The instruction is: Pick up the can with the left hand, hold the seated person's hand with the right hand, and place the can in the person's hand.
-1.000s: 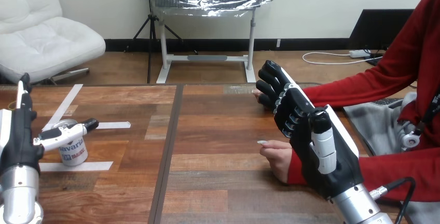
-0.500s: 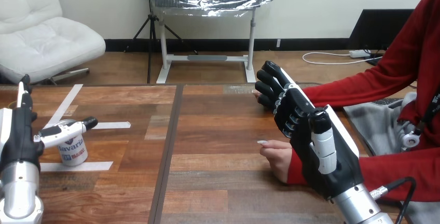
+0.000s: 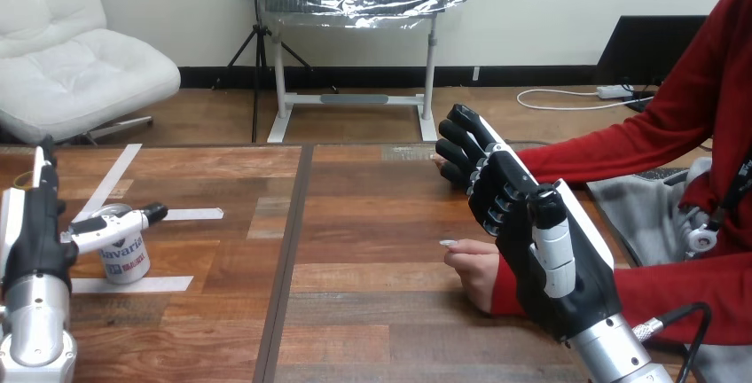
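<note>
Left hand (image 3: 35, 241) spread, thumb over white cylindrical metal can (image 3: 127, 259) at 9 o'clock; right hand (image 3: 550, 281) relaxed beside person's near hand (image 3: 475, 269), 4 o'clock.

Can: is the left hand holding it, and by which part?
Not held. The can stands on the table; the left hand is open beside it, fingers straight, thumb stretched across the can's upper rim, not closed round it.

You have bright, even light from overhead on the wooden table (image 3: 372, 312), with a pale sheen on its far boards. Shadows are soft: a faint one lies beside the can (image 3: 124, 257). Small glints sit on the white shell of the right hand (image 3: 532, 250).
</note>
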`<state>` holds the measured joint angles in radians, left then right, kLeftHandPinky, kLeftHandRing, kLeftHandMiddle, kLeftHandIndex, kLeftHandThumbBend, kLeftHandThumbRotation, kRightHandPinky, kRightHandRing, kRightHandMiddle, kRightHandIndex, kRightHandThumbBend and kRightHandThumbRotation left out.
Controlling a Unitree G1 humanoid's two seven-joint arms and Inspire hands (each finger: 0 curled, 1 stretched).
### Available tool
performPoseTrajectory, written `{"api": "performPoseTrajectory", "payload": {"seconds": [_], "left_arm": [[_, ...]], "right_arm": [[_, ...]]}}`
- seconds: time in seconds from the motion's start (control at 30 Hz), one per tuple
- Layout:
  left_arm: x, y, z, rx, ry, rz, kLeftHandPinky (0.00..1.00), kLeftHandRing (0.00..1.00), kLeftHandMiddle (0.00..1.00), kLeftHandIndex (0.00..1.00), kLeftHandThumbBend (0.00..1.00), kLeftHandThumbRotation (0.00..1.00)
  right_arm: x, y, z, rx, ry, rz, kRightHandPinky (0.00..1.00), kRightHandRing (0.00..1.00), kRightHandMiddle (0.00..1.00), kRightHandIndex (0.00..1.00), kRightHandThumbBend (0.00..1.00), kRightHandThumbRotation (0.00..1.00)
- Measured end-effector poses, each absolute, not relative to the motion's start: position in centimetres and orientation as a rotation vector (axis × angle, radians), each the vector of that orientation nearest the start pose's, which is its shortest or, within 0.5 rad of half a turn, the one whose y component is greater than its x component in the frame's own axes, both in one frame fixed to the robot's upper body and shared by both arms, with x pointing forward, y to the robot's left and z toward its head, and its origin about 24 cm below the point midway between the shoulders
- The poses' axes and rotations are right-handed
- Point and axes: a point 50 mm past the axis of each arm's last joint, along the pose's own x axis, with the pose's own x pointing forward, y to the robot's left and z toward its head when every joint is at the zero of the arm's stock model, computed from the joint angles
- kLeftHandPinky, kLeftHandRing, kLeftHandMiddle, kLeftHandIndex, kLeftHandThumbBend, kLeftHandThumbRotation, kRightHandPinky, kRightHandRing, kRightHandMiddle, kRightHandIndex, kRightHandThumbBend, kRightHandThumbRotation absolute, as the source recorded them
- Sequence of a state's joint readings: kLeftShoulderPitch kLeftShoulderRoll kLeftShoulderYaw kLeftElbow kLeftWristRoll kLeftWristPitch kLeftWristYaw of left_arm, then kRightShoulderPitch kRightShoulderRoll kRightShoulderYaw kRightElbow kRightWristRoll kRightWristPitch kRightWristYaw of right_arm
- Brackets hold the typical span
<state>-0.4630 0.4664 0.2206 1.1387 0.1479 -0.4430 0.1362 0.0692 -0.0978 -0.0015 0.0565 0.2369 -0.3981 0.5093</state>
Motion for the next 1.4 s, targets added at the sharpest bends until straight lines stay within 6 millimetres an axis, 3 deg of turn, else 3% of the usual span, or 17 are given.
{"api": "performPoseTrajectory", "payload": {"seconds": [0.63, 1.4], "left_arm": [[29.7, 31.4, 1.1, 0.472, 0.239, 0.354, 0.92, 0.97, 1.0, 1.0, 0.94, 0.07], [30.9, 31.6, 2.1, 0.494, 0.262, 0.334, 0.92, 0.98, 1.0, 0.99, 0.92, 0.05]], "right_arm": [[22.9, -15.7, 5.3, 0.04, -0.299, 0.45, 0.97, 0.96, 0.96, 0.97, 0.91, 1.0], [22.9, -15.7, 5.3, 0.039, -0.3, 0.454, 0.97, 0.96, 0.96, 0.97, 0.92, 1.0]]}}
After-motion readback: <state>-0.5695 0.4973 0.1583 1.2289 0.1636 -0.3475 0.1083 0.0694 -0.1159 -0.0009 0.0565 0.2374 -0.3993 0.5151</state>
